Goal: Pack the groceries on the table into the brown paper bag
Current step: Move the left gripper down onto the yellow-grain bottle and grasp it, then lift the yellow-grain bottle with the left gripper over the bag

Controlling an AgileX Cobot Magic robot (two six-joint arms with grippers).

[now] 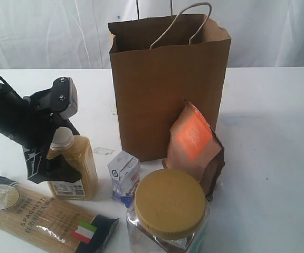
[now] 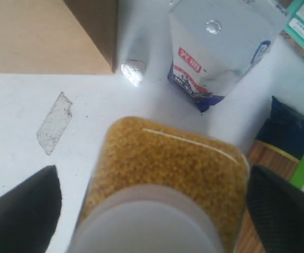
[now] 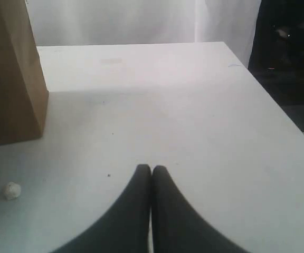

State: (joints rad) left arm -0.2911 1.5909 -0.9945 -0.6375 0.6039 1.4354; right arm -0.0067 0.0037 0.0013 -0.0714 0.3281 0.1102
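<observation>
The yellow-grain bottle [image 1: 73,163] [image 2: 168,168] with a white cap stands upright at the left front of the table [image 1: 273,158]. My left gripper [image 1: 57,168] [image 2: 152,205] is open and straddles it; one finger is close to the bottle's side and the other stands apart from it. The spaghetti pack [image 1: 41,213] [image 2: 294,158] lies flat in front. The white-blue carton [image 1: 124,176] [image 2: 215,52], the mustard-lid jar [image 1: 168,211] and the brown-orange pouch [image 1: 194,147] stand before the brown paper bag [image 1: 168,89] [image 3: 12,79]. My right gripper [image 3: 151,169] is shut and empty over bare table. The dark can is hidden.
The bag stands open with its cord handles up, at the back centre. A small white paper wad [image 2: 132,71] [image 3: 11,190] lies by the bag's corner. A scrap of clear tape [image 2: 54,122] sticks to the table near the bottle. White curtains hang behind.
</observation>
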